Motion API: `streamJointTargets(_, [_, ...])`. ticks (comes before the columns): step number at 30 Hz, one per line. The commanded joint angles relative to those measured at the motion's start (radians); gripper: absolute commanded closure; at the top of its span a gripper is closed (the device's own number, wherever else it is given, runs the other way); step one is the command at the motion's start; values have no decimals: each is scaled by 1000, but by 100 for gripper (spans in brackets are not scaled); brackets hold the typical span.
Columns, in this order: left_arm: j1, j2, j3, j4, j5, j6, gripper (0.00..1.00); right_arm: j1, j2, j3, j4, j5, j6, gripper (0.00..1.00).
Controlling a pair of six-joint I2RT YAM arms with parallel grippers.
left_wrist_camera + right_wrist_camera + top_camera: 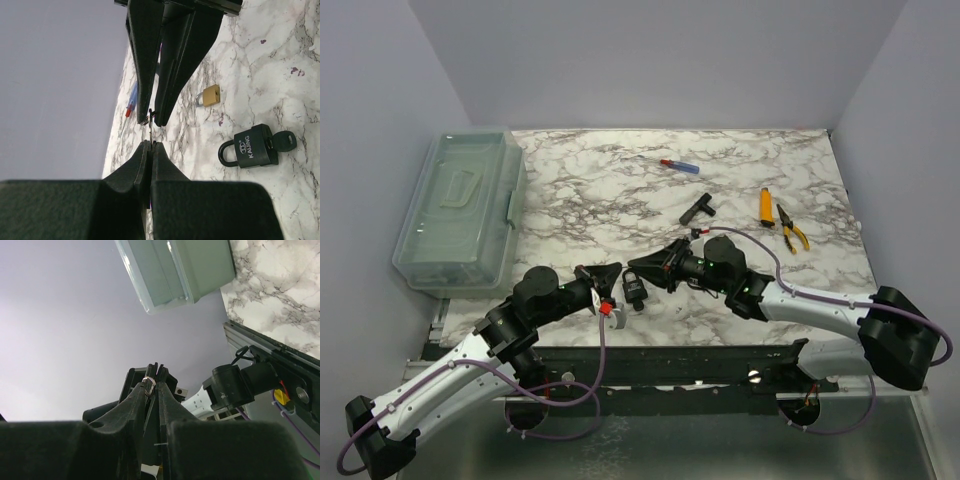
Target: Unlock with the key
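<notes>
Leftmost, left gripper [151, 145] pinched tight on small silver metal ring [148, 381]. Right gripper [152, 119] met it tip to tip, clamped on same ring. Black padlock [252, 146] lay flat on marble tabletop [280, 75] nearby, black-headed key [285, 141] inserted.

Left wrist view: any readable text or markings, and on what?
"KAIJING": on the body of the black padlock, running sideways in the frame next to a round logo too small to read.
Brass padlock: any marking is too small to read.
Top and right wrist views: nothing legible.
</notes>
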Motion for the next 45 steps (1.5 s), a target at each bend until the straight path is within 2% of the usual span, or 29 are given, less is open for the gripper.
streamJointTargets(1, [-8, -6, -7, 15, 45, -6, 100, 6, 26, 42, -21, -3, -27, 84])
streamJointTargets(16, [-10, -2, -10, 19, 31, 4, 100, 6, 76, 72, 22, -56, -33, 80])
streamJointTargets(19, [-10, 0, -12, 20, 30, 3, 100, 6, 69, 71, 18, -48, -39, 84])
streamJointTargets(24, [-10, -2, -17, 21, 27, 4, 100, 6, 61, 61, 29, -43, -46, 99])
streamJointTargets(33, [-11, 2, -18, 22, 15, 10, 100, 6, 24, -13, 136, -11, -76, 100])
streamJointTargets(38, [-11, 0, -22, 25, 16, 3, 72, 6, -14, -67, 207, 34, -119, 100])
streamJointTargets(45, [-12, -10, -18, 22, 22, -42, 47, 4, -41, -149, 289, 102, -170, 100])
